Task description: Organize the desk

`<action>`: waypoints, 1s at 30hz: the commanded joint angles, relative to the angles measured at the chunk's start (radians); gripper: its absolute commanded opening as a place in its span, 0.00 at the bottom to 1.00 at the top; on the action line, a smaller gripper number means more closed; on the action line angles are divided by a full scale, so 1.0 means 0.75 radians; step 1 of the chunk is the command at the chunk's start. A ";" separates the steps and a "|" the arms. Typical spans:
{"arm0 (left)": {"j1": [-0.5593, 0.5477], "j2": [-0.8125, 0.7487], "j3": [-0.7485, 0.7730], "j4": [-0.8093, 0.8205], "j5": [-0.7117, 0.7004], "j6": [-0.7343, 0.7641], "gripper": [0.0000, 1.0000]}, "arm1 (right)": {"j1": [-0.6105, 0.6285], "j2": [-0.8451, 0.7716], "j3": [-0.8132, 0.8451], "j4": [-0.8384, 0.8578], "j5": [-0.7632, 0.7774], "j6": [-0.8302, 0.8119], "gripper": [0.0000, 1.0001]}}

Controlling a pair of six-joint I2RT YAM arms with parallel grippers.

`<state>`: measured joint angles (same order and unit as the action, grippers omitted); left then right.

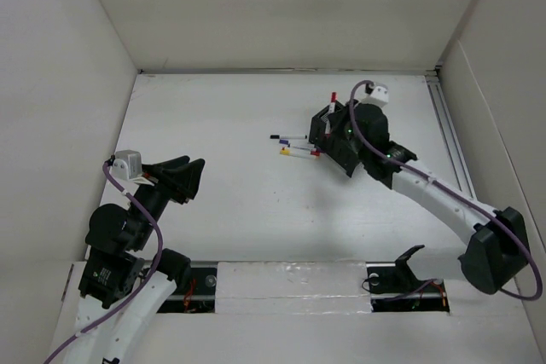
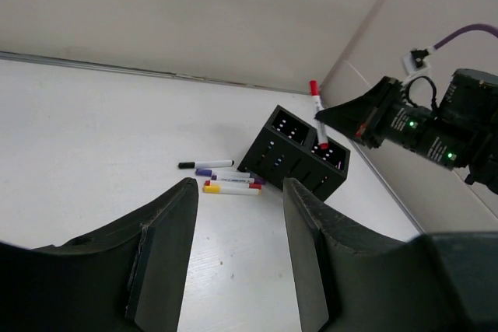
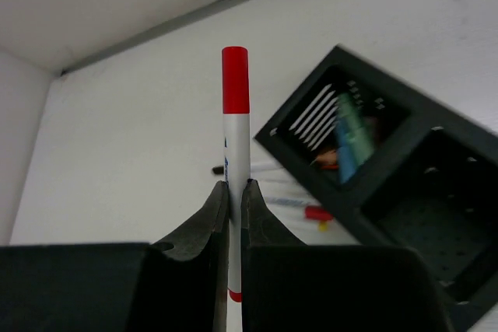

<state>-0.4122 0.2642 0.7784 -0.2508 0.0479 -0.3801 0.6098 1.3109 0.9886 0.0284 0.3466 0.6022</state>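
The desk is a wide white tabletop with white walls. A black mesh organizer stands on it at the middle right; it also shows in the left wrist view and the right wrist view. My right gripper is shut on a white marker with a red cap, held above the organizer. Several markers lie on the desk left of the organizer. My left gripper is open and empty at the near left.
A metal rail runs along the desk's right side. One organizer compartment holds pens. White walls close in the back and both sides.
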 commanded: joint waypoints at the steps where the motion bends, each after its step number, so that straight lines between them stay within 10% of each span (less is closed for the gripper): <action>1: 0.001 -0.009 -0.003 0.073 0.008 -0.007 0.44 | -0.137 -0.060 -0.058 -0.028 0.043 -0.007 0.00; 19: 0.001 0.006 -0.007 0.073 0.014 -0.007 0.44 | -0.431 0.017 -0.111 -0.118 -0.073 -0.036 0.02; 30: 0.001 0.008 -0.007 0.073 0.014 -0.007 0.44 | -0.443 -0.079 -0.132 -0.134 -0.059 -0.040 0.45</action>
<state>-0.4122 0.2646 0.7784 -0.2508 0.0483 -0.3798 0.2829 1.3201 0.8886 -0.0803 0.3058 0.5800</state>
